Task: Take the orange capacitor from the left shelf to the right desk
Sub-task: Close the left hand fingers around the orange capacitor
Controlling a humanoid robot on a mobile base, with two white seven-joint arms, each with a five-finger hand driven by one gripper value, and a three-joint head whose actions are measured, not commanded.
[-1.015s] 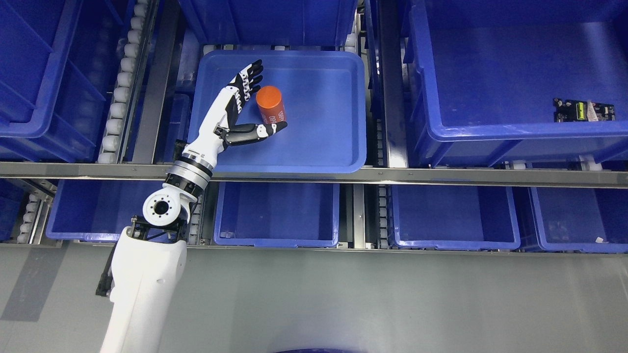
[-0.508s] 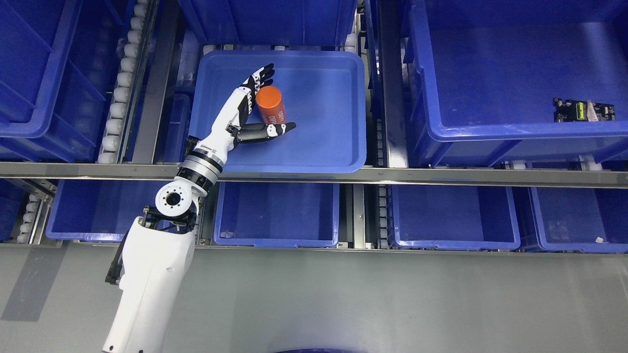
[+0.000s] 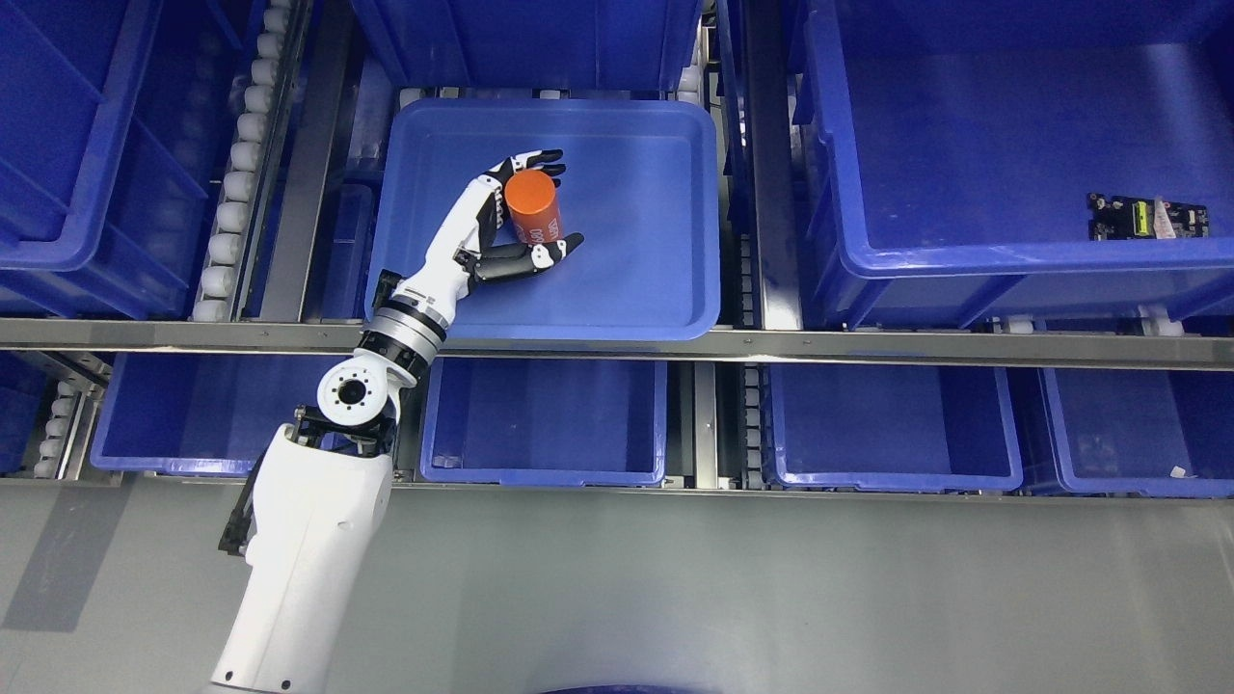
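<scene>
Orange capacitor [image 3: 534,207] stands in the shallow blue tray [image 3: 636,289] on the upper shelf level, left-centre part of the tray floor, tilted slightly, white print on its side facing lower right. Same spot as in both earlier frames, not lifted.

Change vs 0.5 s ago: left hand [image 3: 506,226] has closed in. Fingers [image 3: 535,159], which stood straight up past the capacitor's left side, now curl over its top edge, tips reaching to the right of the cap. Thumb [image 3: 535,258] lies under the capacitor's lower side, pulled in closer than before, tip poking out at lower right. One second ago the hand was flat and spread with a gap to the can; now fingers and thumb wrap it from two sides, palm against its left side. Hand is still closing around the capacitor, not yet clamped; full contact on the hidden side can't be checked.

Arm pose: left arm enters at the bottom left, white forearm [image 3: 299,569] rising up-right, round joint [image 3: 349,392] at the shelf's front rail [image 3: 868,347], wrist crossing the tray's near-left rim, hand slanting up-right. Forearm and joint sit further right and up than a second ago.

Around: bigger blue bin [image 3: 964,145] to the right holds a small circuit board [image 3: 1145,217] near its right end, well apart from the tray. Row of blue bins [image 3: 887,424] on the lower level, below the rail. Grey floor [image 3: 771,598] in front. Right arm not visible.
</scene>
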